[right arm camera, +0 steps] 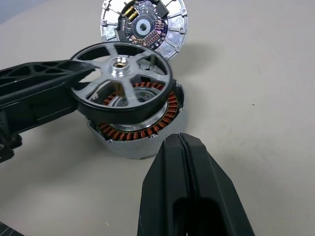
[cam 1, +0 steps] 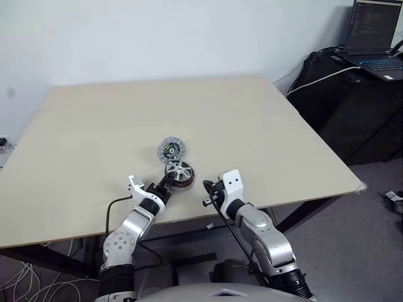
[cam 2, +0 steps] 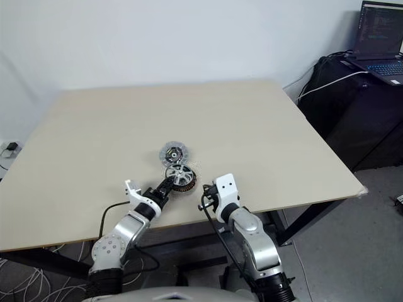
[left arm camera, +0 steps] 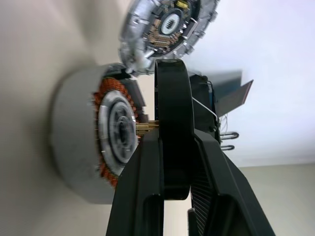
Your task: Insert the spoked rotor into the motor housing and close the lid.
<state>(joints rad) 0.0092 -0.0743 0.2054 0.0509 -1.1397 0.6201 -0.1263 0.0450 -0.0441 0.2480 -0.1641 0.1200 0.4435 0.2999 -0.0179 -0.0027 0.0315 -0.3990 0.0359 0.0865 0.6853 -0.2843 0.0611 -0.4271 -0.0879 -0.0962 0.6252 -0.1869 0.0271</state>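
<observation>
— What is your left pincer doing?

— It is clamped on the rim of the spoked wheel; I hold the wheel just above the copper-wound disc, tilted a little, its hub over the disc's silvery centre; whether the two touch I cannot tell.

— And the right pincer?

— Its fingers are pressed together on nothing; it sits just beside the copper-wound disc, near the table's front edge.

— Where is the cover?

— The silver-grey cover sits tilted on the table just behind the disc, ribbed side up.
</observation>
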